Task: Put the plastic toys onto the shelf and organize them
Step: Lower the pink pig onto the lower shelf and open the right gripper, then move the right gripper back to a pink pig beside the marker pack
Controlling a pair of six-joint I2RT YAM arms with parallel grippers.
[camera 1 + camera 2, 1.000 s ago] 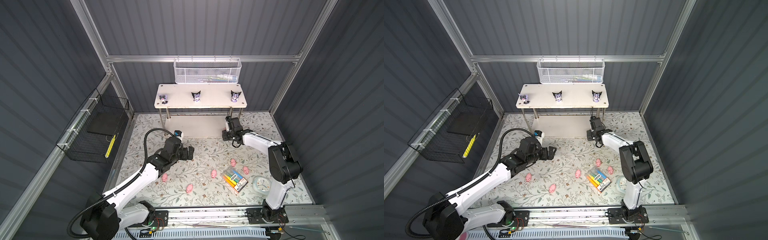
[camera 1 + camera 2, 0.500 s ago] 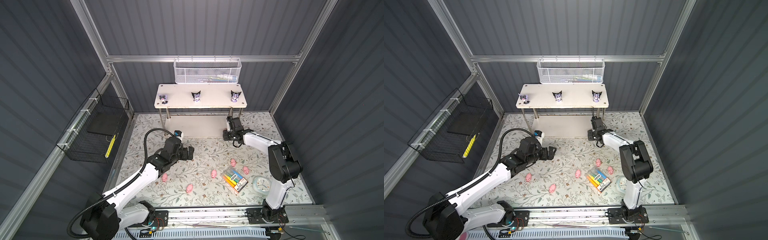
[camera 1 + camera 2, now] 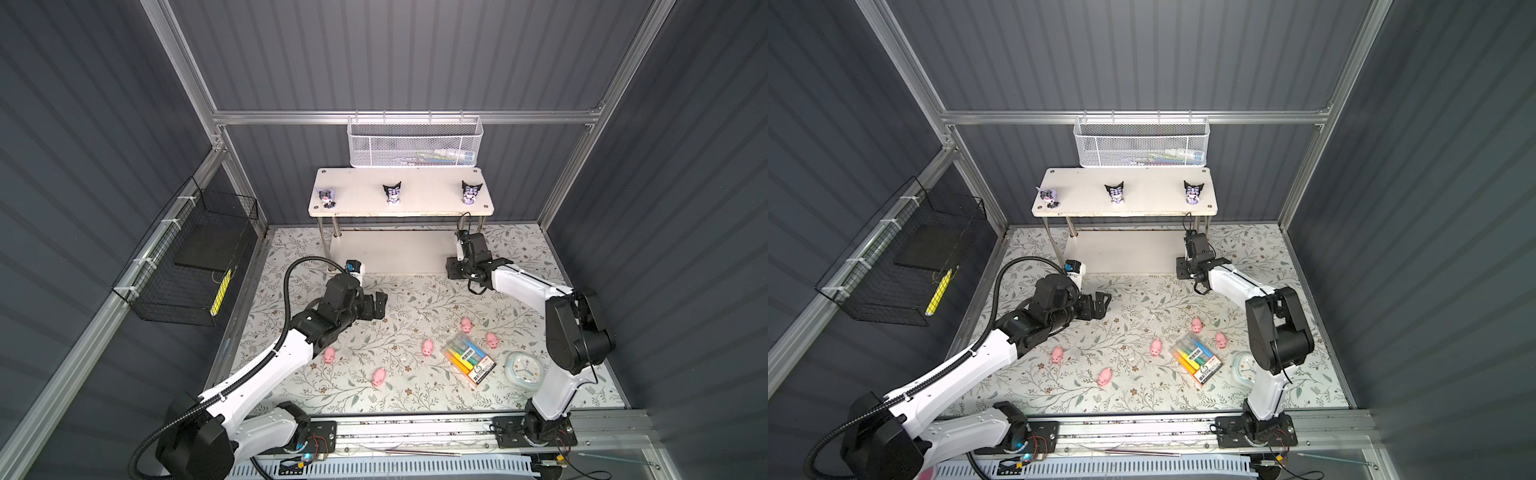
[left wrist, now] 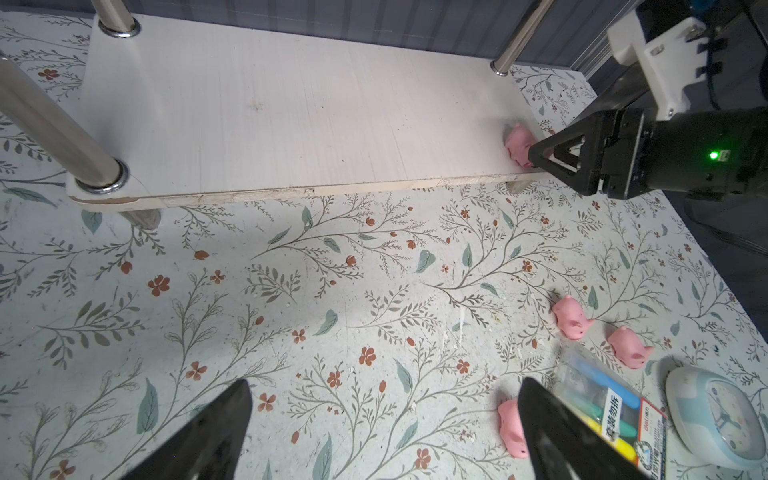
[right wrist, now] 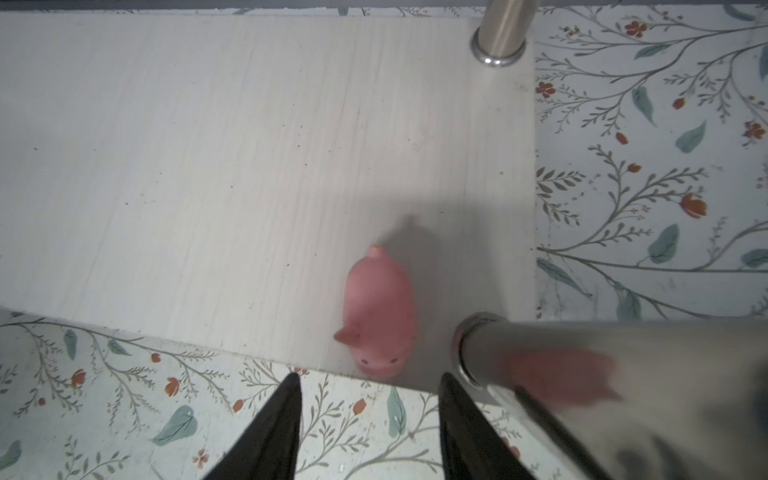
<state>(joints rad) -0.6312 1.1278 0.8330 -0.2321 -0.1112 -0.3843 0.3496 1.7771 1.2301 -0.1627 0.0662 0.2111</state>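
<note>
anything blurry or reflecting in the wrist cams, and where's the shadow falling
Right wrist view: the near metal post is blurred and mirrors a pink smear of the pig; a soft shadow lies beside the pig on the shelf. Left wrist view: the left gripper shows dark and soft-edged.

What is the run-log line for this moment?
right hand: open, empty | pig: on lower board | left hand: open, empty | figurines: three on top board | loose pigs: five on mat

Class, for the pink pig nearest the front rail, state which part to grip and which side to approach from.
Grip the pig across its flanks, mid-body, probably from straight above: it lies low on the mat, clear of other things, longer than wide.
</note>
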